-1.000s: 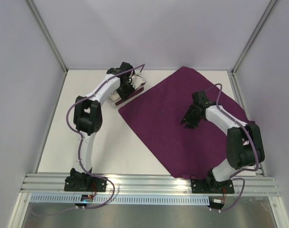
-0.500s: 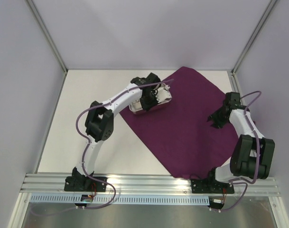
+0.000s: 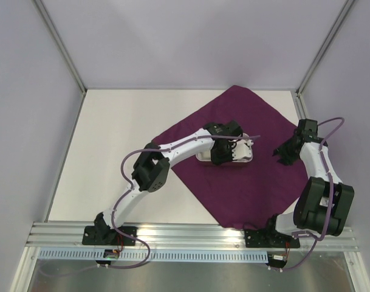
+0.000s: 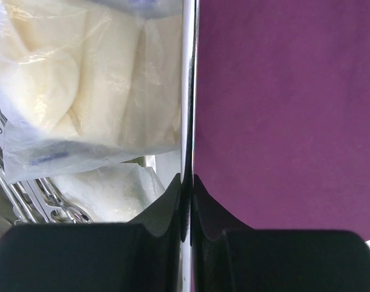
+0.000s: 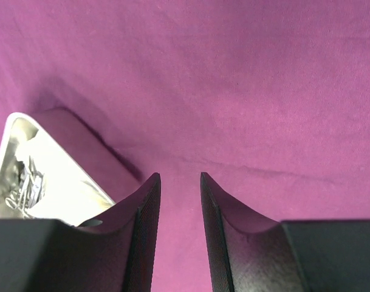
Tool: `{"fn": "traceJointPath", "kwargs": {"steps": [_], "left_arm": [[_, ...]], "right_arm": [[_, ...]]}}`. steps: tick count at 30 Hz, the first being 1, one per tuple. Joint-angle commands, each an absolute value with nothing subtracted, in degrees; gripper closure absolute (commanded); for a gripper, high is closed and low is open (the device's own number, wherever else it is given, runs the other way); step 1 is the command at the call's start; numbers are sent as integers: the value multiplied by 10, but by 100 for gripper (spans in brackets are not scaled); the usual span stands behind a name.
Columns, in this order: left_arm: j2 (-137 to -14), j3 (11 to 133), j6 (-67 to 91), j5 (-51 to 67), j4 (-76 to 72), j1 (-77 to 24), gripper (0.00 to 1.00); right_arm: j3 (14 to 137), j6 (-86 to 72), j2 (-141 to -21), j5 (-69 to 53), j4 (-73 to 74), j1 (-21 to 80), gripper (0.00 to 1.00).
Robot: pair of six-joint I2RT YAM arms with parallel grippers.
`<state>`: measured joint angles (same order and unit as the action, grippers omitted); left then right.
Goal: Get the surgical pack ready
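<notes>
The purple cloth (image 3: pixel 257 182) is lying as a diamond across the right half of the white worktop (image 3: pixel 124 140), and it is the first thing at risk. If the steel tray (image 3: pixel 245 156) is dragged rather than set down, it could be rucking the fabric into folds that would spoil the later wrap. The tray is sitting over the cloth's middle, though I cannot tell whether it is resting there or hanging just clear. It is being gripped by one thin wall only, so it could be pivoting or slipping and spilling the bagged gauze pads (image 4: pixel 81 79) and steel clamps (image 4: pixel 45 204) lying inside. The left arm is reaching far out over the cloth, with the left end effector (image 3: pixel 225 152) pinching that tray wall between nearly closed fingers. The right arm is standing bent at the cloth's right edge, and the right end effector (image 5: pixel 180 182) is hanging over bare cloth beside the tray, jaws partly apart and holding nothing.
</notes>
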<state>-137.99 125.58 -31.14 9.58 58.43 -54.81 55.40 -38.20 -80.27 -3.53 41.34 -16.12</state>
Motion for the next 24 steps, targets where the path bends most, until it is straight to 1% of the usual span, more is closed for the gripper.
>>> {"fn": "traceJointPath", "kwargs": {"steps": [1,8,9,10,11,12,13,16,19,21,24], "left_arm": [[-1382,1294,-304,118,580,-569,100],[-1390,1294,-258,179,569,-582,100],[-1391,1292,-251,185,568,-583,98],[-1391,1290,-250,189,568,-583,91],[-1391,1289,-250,200,569,-583,75],[-1390,1288,-250,205,570,-583,67],[-1390,1289,-250,210,574,-583,53],[-1385,1304,-250,218,594,-583,36],[-1375,1348,-250,223,627,-581,32],[-1362,1392,-244,230,644,-577,32],[-1321,1400,-217,232,643,-548,31]], "right_arm": [[555,-355,-805,-58,406,-169,65],[542,-338,-818,-127,377,-169,65],[541,-336,-824,-138,374,-169,65],[539,-336,-826,-147,369,-169,65],[534,-336,-828,-162,362,-170,65],[533,-336,-828,-168,359,-169,65],[532,-335,-829,-170,359,-169,65],[533,-333,-824,-168,361,-169,65],[539,-334,-821,-159,366,-169,65],[547,-335,-821,-146,373,-169,65],[554,-334,-817,-134,379,-169,65]]}}
